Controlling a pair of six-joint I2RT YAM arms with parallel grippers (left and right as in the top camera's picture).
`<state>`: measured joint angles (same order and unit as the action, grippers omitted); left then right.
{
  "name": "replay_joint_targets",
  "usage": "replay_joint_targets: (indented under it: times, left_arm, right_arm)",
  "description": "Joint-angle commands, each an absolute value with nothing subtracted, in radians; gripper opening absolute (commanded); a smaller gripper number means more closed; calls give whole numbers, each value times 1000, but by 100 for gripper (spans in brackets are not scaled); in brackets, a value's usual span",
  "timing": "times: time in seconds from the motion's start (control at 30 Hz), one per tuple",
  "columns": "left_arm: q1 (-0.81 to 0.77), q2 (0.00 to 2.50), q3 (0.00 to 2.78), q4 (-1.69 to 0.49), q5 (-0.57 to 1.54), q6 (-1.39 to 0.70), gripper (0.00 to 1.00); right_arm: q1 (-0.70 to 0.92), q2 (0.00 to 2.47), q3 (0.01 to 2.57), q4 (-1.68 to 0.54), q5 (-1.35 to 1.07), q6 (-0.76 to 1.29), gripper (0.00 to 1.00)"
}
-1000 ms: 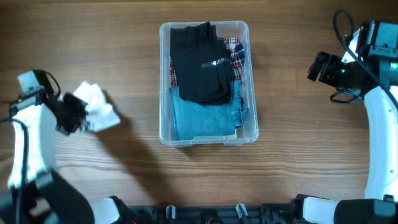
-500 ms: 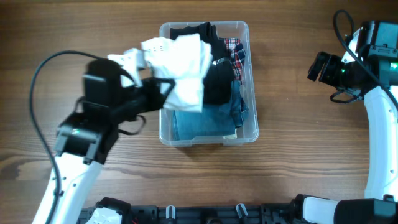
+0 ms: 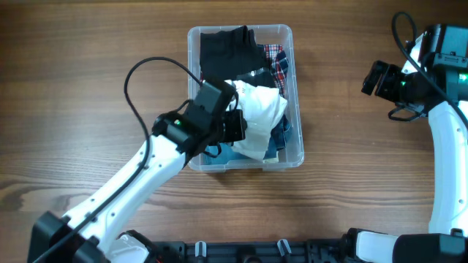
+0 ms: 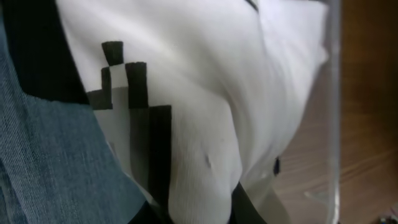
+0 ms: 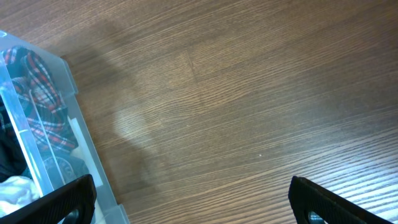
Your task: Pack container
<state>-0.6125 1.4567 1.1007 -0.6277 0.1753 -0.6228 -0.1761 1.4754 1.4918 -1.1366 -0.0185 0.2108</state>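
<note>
The left gripper is reaching into the clear container, its fingers pinching the white garment, which is lying over the jeans and black clothing. Probably the release is next. The right gripper is hovering spread open, well apart.

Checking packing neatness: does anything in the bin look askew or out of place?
The white cloth, pinched in the left gripper, sits crumpled in a heap over the flat-folded clothes in the clear plastic container. No clothing lies outside it.
</note>
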Motion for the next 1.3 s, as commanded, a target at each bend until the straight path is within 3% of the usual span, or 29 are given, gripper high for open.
replay_joint_targets:
  times: [0.0, 0.13, 0.23, 0.5, 0.6, 0.77, 1.03, 1.1, 1.13, 1.17, 1.27]
  left_arm:
    - [-614, 1468, 1114, -646, 89, -740, 4]
    - [-630, 1468, 1114, -725, -92, -855, 4]
    - [-651, 1468, 1113, -741, -106, -853, 6]
    - [-696, 1468, 1113, -758, -106, -852, 44]
    - [-697, 1468, 1113, -780, -106, -846, 69]
    - [-696, 1466, 1114, -789, -160, -812, 84]
    - [-696, 1423, 1238, -775, -181, -691, 71]
    - [-697, 1415, 1275, -763, -181, -690, 54]
    - [-697, 1412, 1281, -732, -181, -686, 34]
    - [-697, 1412, 1281, -709, -181, -687, 4]
    - [-696, 1430, 1280, -653, -181, -641, 4]
  right_arm:
    - [-177, 1474, 1490, -1133, -16, 198, 100]
    - [-177, 1474, 1490, -1133, -16, 198, 100]
    - [-177, 1474, 1490, -1133, -16, 198, 100]
    - [-177, 1474, 1490, -1133, -16, 199, 100]
    - [-177, 1474, 1490, -1133, -16, 198, 100]
    - [-177, 1474, 1490, -1133, -16, 198, 100]
    - [-177, 1474, 1490, -1133, -16, 198, 100]
    - [-177, 1474, 1490, -1133, -16, 198, 100]
    - [-177, 1474, 1490, -1133, -16, 199, 100]
    - [-177, 1474, 1490, -1133, -16, 198, 100]
    - [-177, 1474, 1490, -1133, -16, 198, 100]
